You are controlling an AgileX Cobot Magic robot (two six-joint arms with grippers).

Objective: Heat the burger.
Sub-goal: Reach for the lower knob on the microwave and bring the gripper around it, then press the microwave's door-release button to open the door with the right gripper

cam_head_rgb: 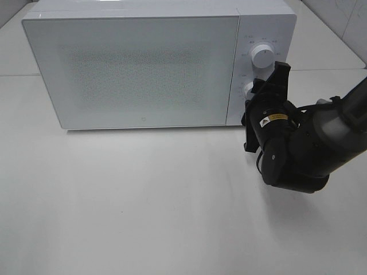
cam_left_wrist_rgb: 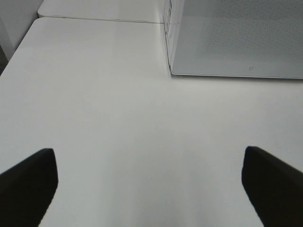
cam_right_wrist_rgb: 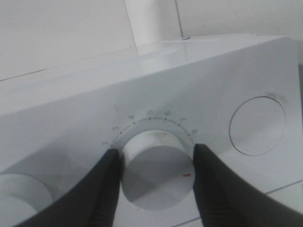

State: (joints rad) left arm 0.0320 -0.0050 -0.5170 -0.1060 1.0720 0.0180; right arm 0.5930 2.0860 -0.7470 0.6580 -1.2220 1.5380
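White microwave (cam_head_rgb: 269, 23) with its door (cam_head_rgb: 132, 69) shut sits near the back edge of the desk (cam_head_rgb: 143, 200).
On the left, the left gripper (cam_left_wrist_rgb: 148, 163) hangs over the desk, fingers (cam_left_wrist_rgb: 28, 189) wide apart, holding nothing. On the right, the right gripper (cam_right_wrist_rgb: 155, 158) squeezes the lower knob (cam_right_wrist_rgb: 156, 182) from both sides. The burger shows in no picture, so I cannot tell where it is.

microwave (cam_head_rgb: 143, 63) casing: smooth glossy white, plastic or painted metal, can't tell. door (cam_head_rgb: 137, 69): glossy panel, fine speckled mesh look. knob (cam_right_wrist_rgb: 154, 182): smooth white plastic, satin. right end effector (cam_right_wrist_rgb: 156, 160) fingers (cam_right_wrist_rgb: 102, 189): matt black plastic. surface (cam_head_rgb: 143, 200): smooth matt off-white.
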